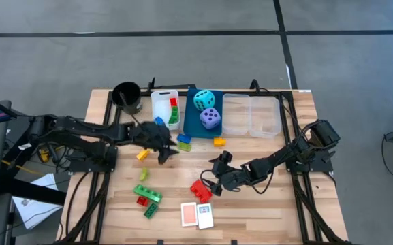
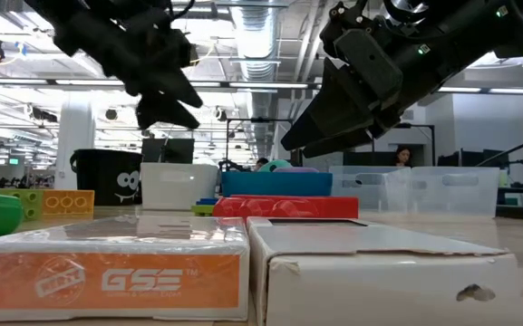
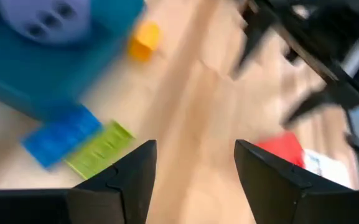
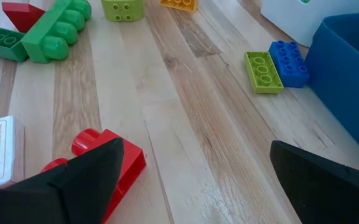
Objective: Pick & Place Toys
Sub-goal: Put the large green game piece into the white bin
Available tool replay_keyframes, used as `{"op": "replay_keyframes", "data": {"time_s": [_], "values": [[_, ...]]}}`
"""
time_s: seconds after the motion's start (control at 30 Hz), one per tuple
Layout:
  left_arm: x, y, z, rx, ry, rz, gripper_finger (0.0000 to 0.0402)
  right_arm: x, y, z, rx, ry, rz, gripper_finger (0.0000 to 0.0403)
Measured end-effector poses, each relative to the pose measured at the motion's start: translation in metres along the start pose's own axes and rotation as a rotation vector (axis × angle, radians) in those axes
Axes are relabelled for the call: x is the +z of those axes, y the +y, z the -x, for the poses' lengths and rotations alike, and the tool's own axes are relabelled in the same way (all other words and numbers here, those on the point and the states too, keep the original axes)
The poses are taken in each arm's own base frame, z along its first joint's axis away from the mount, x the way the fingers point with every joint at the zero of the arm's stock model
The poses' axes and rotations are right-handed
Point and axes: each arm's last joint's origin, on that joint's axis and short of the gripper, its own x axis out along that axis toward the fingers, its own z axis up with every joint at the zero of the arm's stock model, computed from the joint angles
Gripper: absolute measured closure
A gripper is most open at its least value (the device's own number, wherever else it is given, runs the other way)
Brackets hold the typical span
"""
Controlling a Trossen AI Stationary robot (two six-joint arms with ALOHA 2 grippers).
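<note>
My left gripper [image 1: 167, 151] is open and empty, raised over bare table [image 3: 195, 146] near a blue brick [image 3: 61, 134] and a lime brick [image 3: 101, 149]. My right gripper [image 1: 212, 178] is open and empty, raised above the table [image 2: 334, 127]; a red brick [image 4: 107, 165] lies flat just beside one finger. Green bricks [image 1: 148, 197], a yellow brick [image 1: 142, 155] and an orange brick [image 1: 219, 141] lie on the table. Two boxed card decks lie at the near edge. The cyan die [image 1: 203, 100] and the purple die [image 1: 210, 118] sit in the blue bin [image 1: 191, 121].
A white bin [image 1: 161, 109] holding red and green bricks, two clear bins [image 1: 252, 114] and a black cup [image 1: 127, 97] stand along the far edge. Bare wood lies between the two grippers and at the table's right side.
</note>
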Motion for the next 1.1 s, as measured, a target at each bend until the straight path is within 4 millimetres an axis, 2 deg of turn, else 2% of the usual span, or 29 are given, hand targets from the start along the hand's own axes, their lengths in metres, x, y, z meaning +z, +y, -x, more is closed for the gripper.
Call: {"op": "replay_keyframes", "data": {"time_s": [0.1,0.37,0.53,0.67,0.8,1.1], "values": [[-0.014,-0.018,0.000,-0.042,0.074,-0.042,0.0192,0.000,0.000,0.000,0.000,0.000,0.000,0.0006],[-0.048,-0.070,0.008,-0.145,0.126,-0.265,0.0192,0.000,0.000,0.000,0.000,0.000,0.002,0.0006],[-0.069,-0.092,0.018,-0.221,0.183,-0.335,0.0192,0.000,0.000,0.000,-0.002,0.002,0.003,0.0006],[-0.085,-0.096,0.024,-0.180,0.249,-0.402,0.0192,-0.002,0.003,0.002,0.009,0.002,0.008,0.0006],[-0.095,-0.092,0.028,-0.109,0.326,-0.457,0.0192,-0.002,0.004,0.003,0.011,0.001,-0.002,0.0006],[-0.104,-0.081,0.032,-0.023,0.442,-0.509,0.0192,-0.001,0.004,0.003,0.014,-0.005,-0.031,0.0006]]}}
